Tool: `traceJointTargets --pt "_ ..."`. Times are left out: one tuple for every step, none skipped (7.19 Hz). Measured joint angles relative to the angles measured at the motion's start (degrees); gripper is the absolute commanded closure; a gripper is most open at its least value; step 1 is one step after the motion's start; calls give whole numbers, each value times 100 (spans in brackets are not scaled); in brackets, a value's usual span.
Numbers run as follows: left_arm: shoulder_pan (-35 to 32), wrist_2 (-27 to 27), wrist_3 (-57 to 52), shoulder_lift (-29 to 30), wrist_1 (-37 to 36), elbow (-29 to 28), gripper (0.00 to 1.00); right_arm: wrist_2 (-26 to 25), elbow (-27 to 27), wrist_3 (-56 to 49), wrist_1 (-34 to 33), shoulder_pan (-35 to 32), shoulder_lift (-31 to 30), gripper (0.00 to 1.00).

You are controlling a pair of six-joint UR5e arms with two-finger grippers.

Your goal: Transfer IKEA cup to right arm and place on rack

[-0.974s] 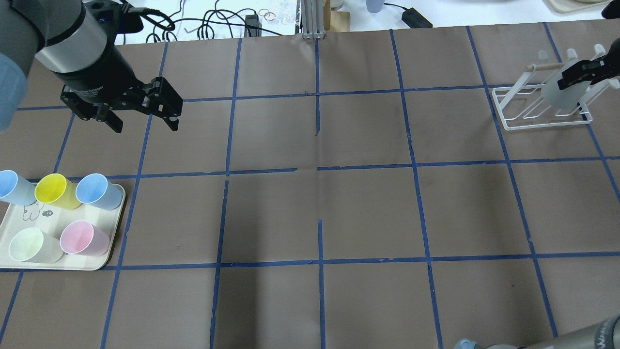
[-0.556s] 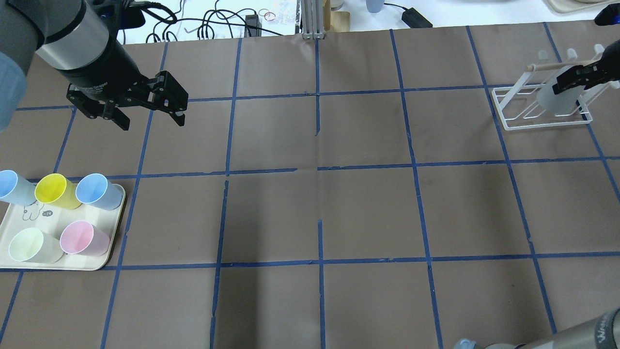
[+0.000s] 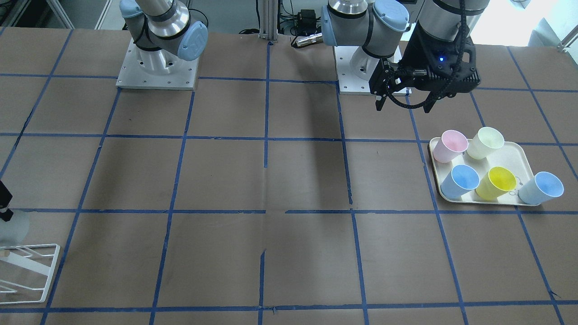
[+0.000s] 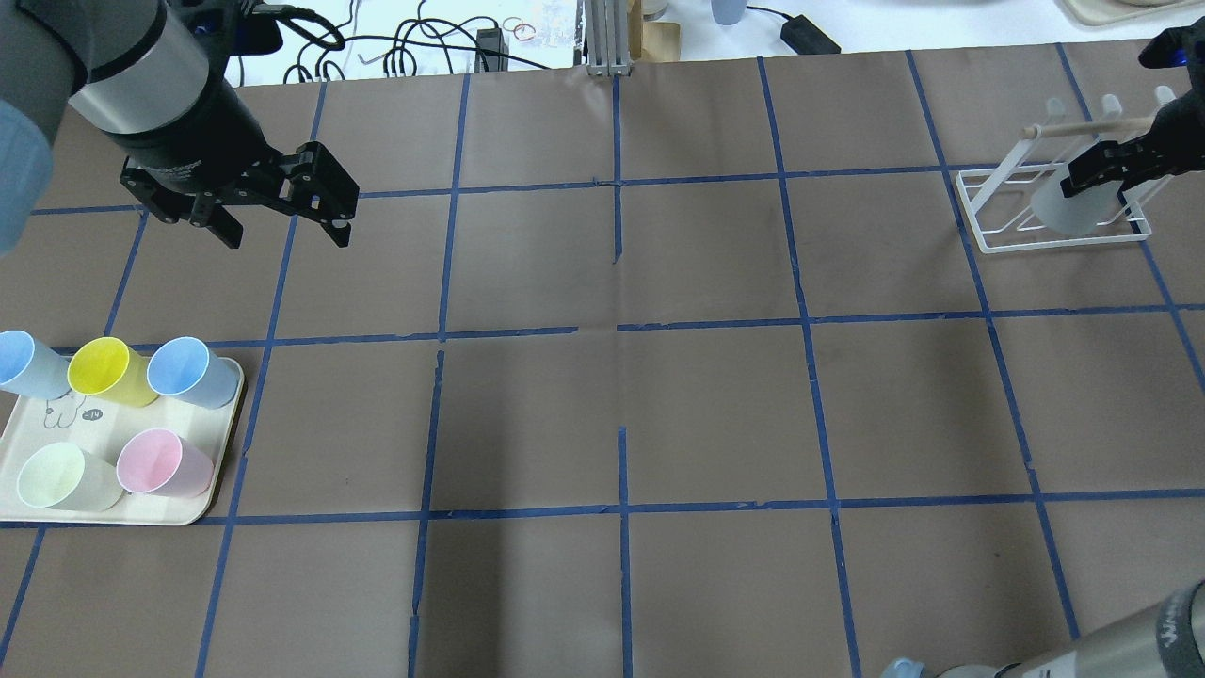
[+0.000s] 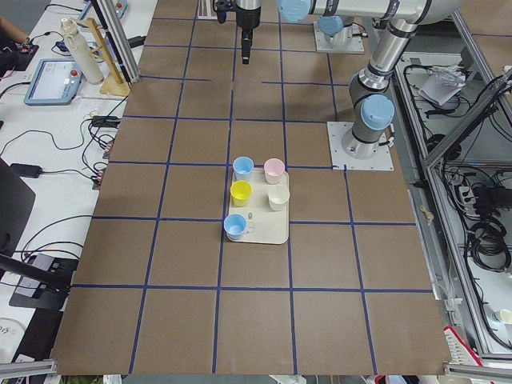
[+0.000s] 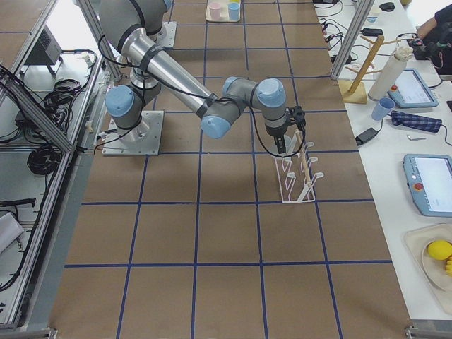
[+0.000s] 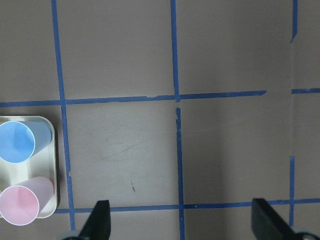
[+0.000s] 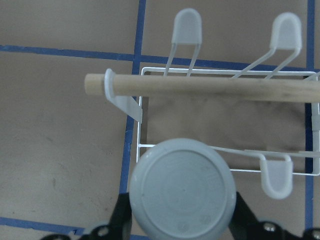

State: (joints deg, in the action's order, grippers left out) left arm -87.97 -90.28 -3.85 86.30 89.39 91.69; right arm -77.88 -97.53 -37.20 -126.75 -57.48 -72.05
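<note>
Jaws of the right arm (image 6: 176, 74) clamp the IKEA cup (image 8: 182, 192), base up, mouth down over the rack (image 8: 200, 89). Left jaws gape wide.

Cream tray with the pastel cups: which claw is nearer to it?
Left. The left claw hovers open just beyond the tray; the right claw is across the table, shut on the grey cup at the rack.
</note>
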Motion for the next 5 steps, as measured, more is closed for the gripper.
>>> traceJointTargets --pt "0 5 6 3 0 -1 0 0 -2 0 1 0 32 84" --pt "0 7 12 5 2 -4 0 -1 -3 -3 1 0 67 70" --pt "0 8 17 4 5 -7 0 -3 -3 -5 1 0 91 35" --pt "3 14 21 2 6 -18 0 -3 -3 -2 1 0 102 0" --pt "13 10 24 3 3 -49 0 -18 -2 7 1 0 98 0"
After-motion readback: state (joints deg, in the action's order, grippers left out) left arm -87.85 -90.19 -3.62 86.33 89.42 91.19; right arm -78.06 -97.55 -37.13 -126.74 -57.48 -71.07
